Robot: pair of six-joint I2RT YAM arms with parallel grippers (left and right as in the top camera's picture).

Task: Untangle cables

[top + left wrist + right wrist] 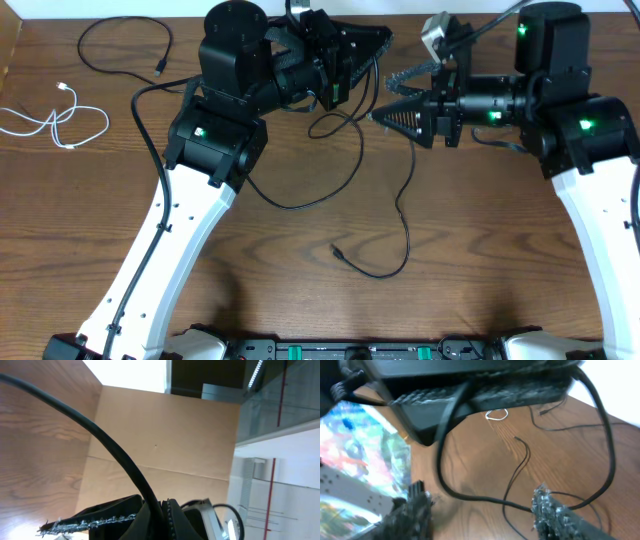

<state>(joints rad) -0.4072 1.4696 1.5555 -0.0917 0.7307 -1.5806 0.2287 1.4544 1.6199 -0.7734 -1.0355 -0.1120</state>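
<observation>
Nearest the right wrist lens, the right gripper [480, 510] shows its two serrated fingers [555, 515] spread wide with nothing between them. Across from it, in the upper part of that view, the left gripper [365, 55] appears pressed together on a black cable [407, 245], which drops from the pinch and sags in a long loop over the wooden table [480, 260]. The left wrist view gives only a close dark strand running down between its fingers, so the pinch is a reading from the other views.

From overhead, this cable trails down the middle of the frame and curls back to a free plug end [338, 250] at lower centre. Another run of it swings left toward the left arm's elbow. A second black cable [161, 68] lies at upper left and the white cable [50, 120] at far left, both well apart from the held one and from each other.

The risk lies in the slack. If the left arm lifts or pulls away, the loop near the elbow could catch on the arm and tighten instead of opening. The hanging strand also passes close to the open right fingers, which could snag it or close on two runs at once. A thin cord in a narrow pinch may also simply slip out.
</observation>
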